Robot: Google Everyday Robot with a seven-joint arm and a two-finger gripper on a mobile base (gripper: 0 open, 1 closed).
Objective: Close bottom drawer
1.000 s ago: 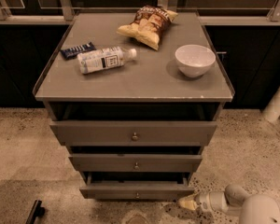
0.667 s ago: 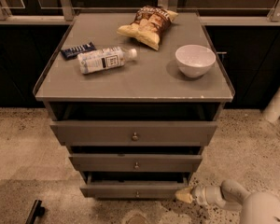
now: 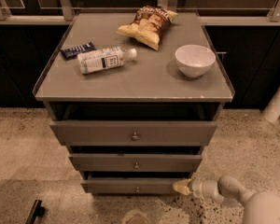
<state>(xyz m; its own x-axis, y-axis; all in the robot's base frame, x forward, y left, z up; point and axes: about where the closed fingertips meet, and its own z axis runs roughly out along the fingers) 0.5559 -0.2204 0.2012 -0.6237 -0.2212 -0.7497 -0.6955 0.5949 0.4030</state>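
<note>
While btm drawer (image 3: 126,186) sits ajar, hand (image 3: 182,187) at its R corner, closed; bottle (image 3: 102,59) label illegible

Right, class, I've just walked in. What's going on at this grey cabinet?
A robot arm reaches in low from the right. Its gripper sits at the right end of the bottom drawer, apparently against the front panel and placed to push it in. A dark gap shows above that panel, so the drawer seems not fully shut. On the cabinet top lie a bowl, a bottle and a chip bag, all untouched.
</note>
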